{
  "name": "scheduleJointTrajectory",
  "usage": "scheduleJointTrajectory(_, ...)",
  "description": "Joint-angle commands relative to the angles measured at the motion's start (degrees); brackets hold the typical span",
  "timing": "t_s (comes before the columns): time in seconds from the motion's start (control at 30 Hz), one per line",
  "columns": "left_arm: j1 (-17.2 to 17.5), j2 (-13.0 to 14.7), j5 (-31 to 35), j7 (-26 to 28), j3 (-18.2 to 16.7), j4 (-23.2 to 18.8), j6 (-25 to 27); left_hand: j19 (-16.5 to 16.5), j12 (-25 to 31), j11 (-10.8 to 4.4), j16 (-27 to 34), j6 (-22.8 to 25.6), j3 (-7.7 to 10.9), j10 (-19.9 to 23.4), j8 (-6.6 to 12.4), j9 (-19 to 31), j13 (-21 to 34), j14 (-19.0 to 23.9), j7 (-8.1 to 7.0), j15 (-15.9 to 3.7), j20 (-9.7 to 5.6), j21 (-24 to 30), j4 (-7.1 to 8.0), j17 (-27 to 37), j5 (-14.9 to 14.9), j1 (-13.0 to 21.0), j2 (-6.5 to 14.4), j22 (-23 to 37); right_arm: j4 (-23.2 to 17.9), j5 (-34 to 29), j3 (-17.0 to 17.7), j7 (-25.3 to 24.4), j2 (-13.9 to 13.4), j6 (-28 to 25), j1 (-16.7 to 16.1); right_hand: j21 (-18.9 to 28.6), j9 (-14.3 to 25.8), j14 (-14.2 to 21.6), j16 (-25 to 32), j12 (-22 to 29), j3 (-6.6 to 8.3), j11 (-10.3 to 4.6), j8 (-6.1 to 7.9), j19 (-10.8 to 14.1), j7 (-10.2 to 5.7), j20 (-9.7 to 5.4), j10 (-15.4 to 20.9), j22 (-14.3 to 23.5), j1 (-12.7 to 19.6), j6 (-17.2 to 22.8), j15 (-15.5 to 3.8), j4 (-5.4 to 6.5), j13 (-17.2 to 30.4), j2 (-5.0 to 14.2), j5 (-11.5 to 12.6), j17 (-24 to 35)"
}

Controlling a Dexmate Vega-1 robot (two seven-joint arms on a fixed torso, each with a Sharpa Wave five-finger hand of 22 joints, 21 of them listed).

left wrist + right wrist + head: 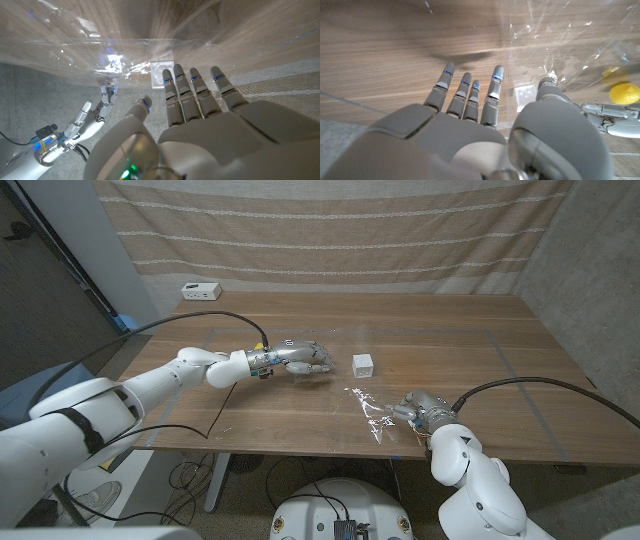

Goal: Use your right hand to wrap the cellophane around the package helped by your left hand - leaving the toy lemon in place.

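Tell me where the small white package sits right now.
In the head view, the white package stands near the table's middle, just right of the left hand, with crinkled cellophane nearer the robot.

A robot test room or lab, not a home. A plain wooden table (450,330) marked with tape lines stands against a grey wall hung with a striped beige cloth backdrop (330,230). A small white device (201,290) sits at the table's far edge, and black cables (195,470) trail on the floor beneath.
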Motion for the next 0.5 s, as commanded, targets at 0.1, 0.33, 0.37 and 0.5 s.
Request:
scheduleJointTrajectory(0.1, -1.77, -1.10, 0.24, 2.49, 2.43, 2.78, -0.81, 0.16, -0.41, 0.09, -0.32, 0.48, 0.62, 0.18, -0.16, 0.06, -0.08, 0.27, 0.14, -0.33, -0.18, -0.22, 0.08, 0.20, -0.24, 0.47, 0.22, 0.17, 1.89, -47.64, 8.89, 43.01, 13.87, 20.26, -4.90, -0.23, 0.28, 0.67, 0.58, 0.18, -0.07, -0.33, 0.61, 1.10, -0.16, -0.48, 1.08, 0.34, 1.17, 0.99, -0.67, -1.00, 0.23, -0.47, 0.82, -0.04)
scheduleJointTrajectory(0.33, -2.01, -1.20, -0.45, 2.22, 2.97, 3.18, -0.91, 0.18, -0.47, 0.00, -0.36, 0.51, 0.73, 0.27, -0.18, 0.07, -0.13, 0.23, 0.28, -0.30, -0.16, -0.24, 0.04, 0.21, -0.26, 0.47, 0.14, 0.17, 4.17, -56.63, 10.92, 44.56, 20.81, 27.12, -6.58, -0.52, -0.26, 1.04, 0.95, -0.95, 0.25, -0.87, -4.40, 2.21, -1.74, -0.95, -0.48, 0.40, 3.59, -9.33, -1.24, -2.61, 0.28, 0.43, 1.97, -0.23)
scheduleJointTrajectory(0.37, -2.04, -1.21, -0.50, 2.21, 3.02, 3.21, -0.92, 0.16, -0.46, 0.02, -0.37, 0.54, 0.74, 0.32, -0.17, 0.07, -0.14, 0.23, 0.28, -0.27, -0.16, -0.25, 0.04, 0.21, -0.26, 0.47, 0.12, 0.17, 4.17, -57.55, 11.13, 44.59, 21.34, 28.13, -6.82, -0.56, -0.28, 0.75, 0.85, -1.21, 0.30, -0.92, -4.57, 2.25, -1.91, -0.99, -1.14, 0.40, 3.83, -9.56, -1.31, -2.75, 0.28, 0.54, 2.06, -0.26)
scheduleJointTrajectory(0.5, -2.17, -1.25, -0.49, 2.43, 3.22, 3.27, -0.93, 0.20, -0.51, 0.10, -0.37, 0.51, 0.79, 0.32, -0.20, 0.07, -0.17, 0.24, 0.11, -0.20, -0.16, -0.25, 0.02, 0.21, -0.28, 0.46, 0.07, 0.17, 4.49, -60.28, 11.99, 45.55, 24.06, 31.18, -7.22, -0.64, -0.30, 0.31, 0.68, -1.23, 0.29, -0.92, -4.49, 2.20, -2.04, -0.88, -1.20, 0.40, 4.06, -9.17, -1.49, -2.93, 0.28, 0.52, 2.14, -0.28)
